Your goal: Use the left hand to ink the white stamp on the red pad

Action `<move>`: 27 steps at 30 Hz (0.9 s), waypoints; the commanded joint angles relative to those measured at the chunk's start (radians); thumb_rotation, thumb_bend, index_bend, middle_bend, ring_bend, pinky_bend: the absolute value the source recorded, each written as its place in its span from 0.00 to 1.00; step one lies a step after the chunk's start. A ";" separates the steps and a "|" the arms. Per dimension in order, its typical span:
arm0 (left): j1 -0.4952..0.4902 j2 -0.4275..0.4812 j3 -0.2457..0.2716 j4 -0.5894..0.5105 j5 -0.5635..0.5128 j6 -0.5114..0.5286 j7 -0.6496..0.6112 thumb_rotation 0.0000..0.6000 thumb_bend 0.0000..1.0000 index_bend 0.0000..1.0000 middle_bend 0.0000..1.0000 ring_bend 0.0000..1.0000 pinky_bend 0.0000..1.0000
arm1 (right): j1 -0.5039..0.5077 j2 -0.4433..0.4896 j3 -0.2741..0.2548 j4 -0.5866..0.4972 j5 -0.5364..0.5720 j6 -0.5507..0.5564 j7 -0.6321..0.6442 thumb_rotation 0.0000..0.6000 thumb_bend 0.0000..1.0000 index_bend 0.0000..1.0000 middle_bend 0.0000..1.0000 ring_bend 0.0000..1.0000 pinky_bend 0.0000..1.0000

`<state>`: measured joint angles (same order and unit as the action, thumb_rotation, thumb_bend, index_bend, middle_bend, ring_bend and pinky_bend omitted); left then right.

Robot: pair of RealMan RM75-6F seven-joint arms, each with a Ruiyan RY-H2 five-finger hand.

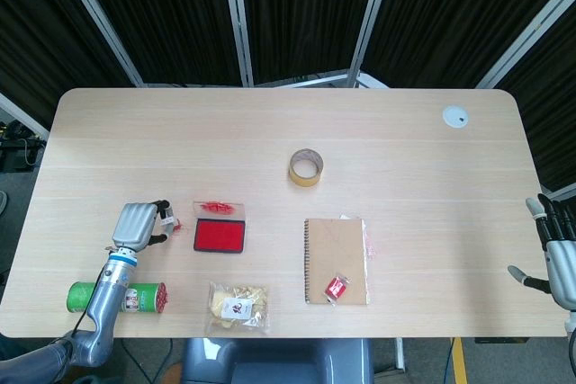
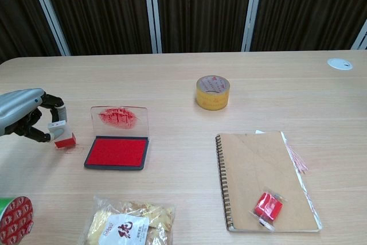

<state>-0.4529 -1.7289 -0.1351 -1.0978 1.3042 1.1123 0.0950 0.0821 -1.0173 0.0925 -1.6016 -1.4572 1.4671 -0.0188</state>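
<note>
The left hand (image 2: 23,119) is pinching the white stamp (image 2: 62,134) with curled fingers, holding it slightly tilted just left of the open red pad (image 2: 117,152). The right hand (image 1: 558,254) is hanging open beside the table (image 1: 405,159) edge.

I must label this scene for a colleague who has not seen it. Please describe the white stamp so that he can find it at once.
Start at the wooden table and find the open red ink pad near its front left. Just left of the pad, the left robot hand holds the white stamp. It is a small white block with a red base, tilted, the only thing in a hand.
</note>
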 commanded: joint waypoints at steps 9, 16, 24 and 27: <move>-0.032 0.150 0.002 -0.316 0.015 -0.066 -0.026 1.00 0.34 0.57 0.56 0.89 0.90 | 0.001 0.002 0.002 0.001 0.006 -0.004 0.007 1.00 0.00 0.00 0.00 0.00 0.00; -0.074 0.104 0.000 -0.305 -0.008 -0.095 0.090 1.00 0.35 0.58 0.57 0.89 0.90 | 0.001 0.004 0.005 0.005 0.014 -0.007 0.015 1.00 0.00 0.00 0.00 0.00 0.00; -0.096 0.025 -0.012 -0.249 -0.038 -0.084 0.159 1.00 0.35 0.59 0.57 0.89 0.90 | 0.004 0.004 0.011 0.016 0.029 -0.018 0.026 1.00 0.00 0.00 0.00 0.00 0.00; -0.103 0.003 -0.015 -0.225 -0.046 -0.084 0.168 1.00 0.35 0.59 0.57 0.89 0.90 | 0.006 0.004 0.013 0.018 0.035 -0.021 0.030 1.00 0.00 0.00 0.00 0.00 0.00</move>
<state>-0.5520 -1.7163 -0.1475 -1.3319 1.2635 1.0277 0.2591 0.0874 -1.0133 0.1052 -1.5836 -1.4227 1.4461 0.0105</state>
